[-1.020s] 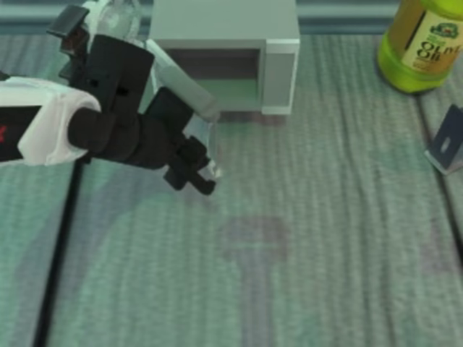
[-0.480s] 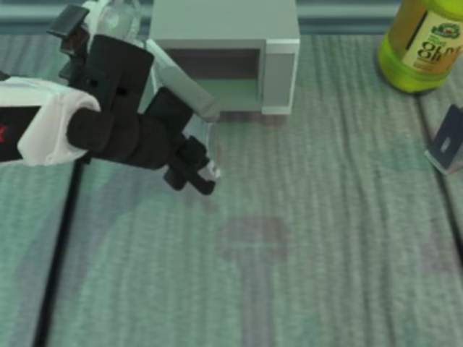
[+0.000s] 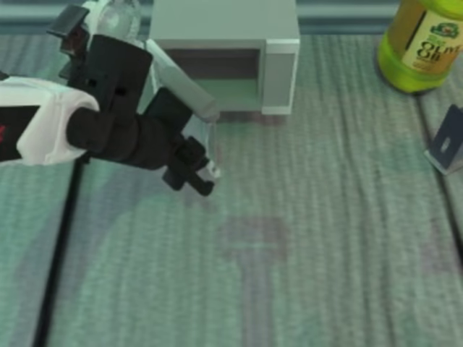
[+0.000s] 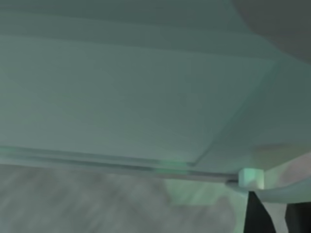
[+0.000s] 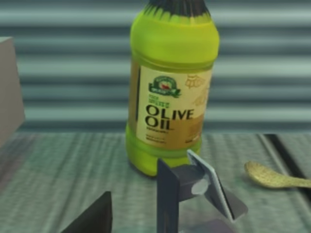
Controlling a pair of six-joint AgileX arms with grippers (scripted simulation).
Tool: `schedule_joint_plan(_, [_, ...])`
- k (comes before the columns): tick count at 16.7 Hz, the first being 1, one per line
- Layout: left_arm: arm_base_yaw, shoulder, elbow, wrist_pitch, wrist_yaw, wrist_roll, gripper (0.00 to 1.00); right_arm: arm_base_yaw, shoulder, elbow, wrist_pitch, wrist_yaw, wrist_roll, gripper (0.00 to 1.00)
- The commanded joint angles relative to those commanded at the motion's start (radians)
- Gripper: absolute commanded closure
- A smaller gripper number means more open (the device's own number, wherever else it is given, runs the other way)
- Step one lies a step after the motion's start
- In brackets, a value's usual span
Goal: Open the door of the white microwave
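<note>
Top view: a grey-green planked counter [image 3: 325, 238] is shown. The white microwave [image 3: 224, 29] is set at the far edge, its cavity exposed; the door [image 3: 184, 83] is swung out leftward. The left gripper [image 3: 205, 177] is seen narrow at the door's free edge; a firm hold cannot be confirmed. A slip off that edge is judged the main risk. An olive oil bottle [image 3: 419, 43] stands well apart, right.

Left wrist view: the door pane [image 4: 121, 102] fills the frame; nothing obstructs its swing.

Right wrist view: the bottle, a blue-grey bracket [image 5: 194, 189] and a spoon [image 5: 272, 175] are listed; the right gripper's state cannot be told.
</note>
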Motion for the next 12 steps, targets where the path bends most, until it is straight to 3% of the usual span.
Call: schedule_joint_plan(12, [0.028, -0.007, 0.000, -0.017, 0.030, 0.055, 1.00, 0.000, 0.000, 0.000, 0.000, 0.000, 0.000, 0.00])
